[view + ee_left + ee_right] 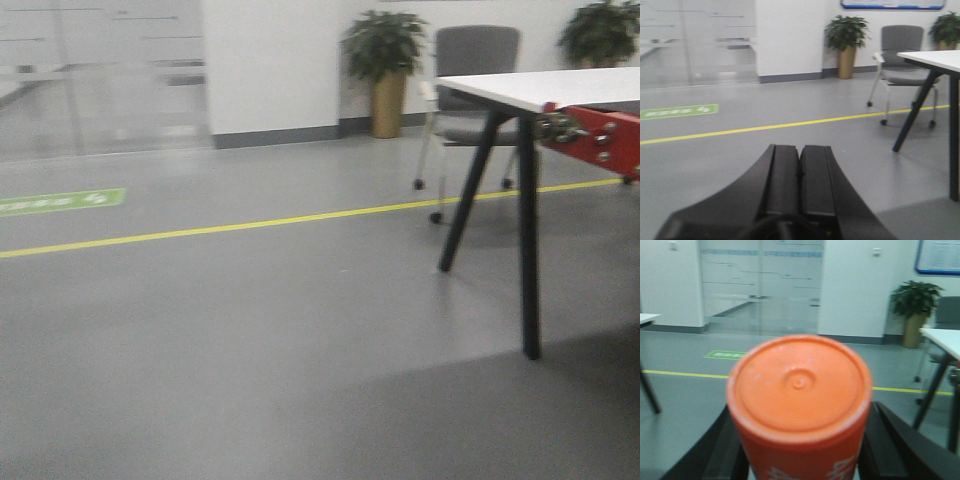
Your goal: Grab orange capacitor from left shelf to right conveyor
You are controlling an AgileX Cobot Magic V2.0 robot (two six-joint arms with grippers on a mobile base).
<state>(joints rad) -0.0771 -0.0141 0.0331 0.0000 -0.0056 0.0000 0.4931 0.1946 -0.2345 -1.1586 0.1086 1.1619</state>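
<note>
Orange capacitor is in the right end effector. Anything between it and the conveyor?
Nothing visible on the open floor. The orange capacitor sits in the right end effector. The conveyor shows only its red edge at the front view's right, beside a dark leg of the white table. Whether that leg blocks the belt, I cannot tell.

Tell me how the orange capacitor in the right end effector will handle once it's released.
The orange capacitor looks like a rigid, flat-topped cylinder, so it probably won't deform in the right end effector. Its round side suggests it could roll if tipped over.
</note>
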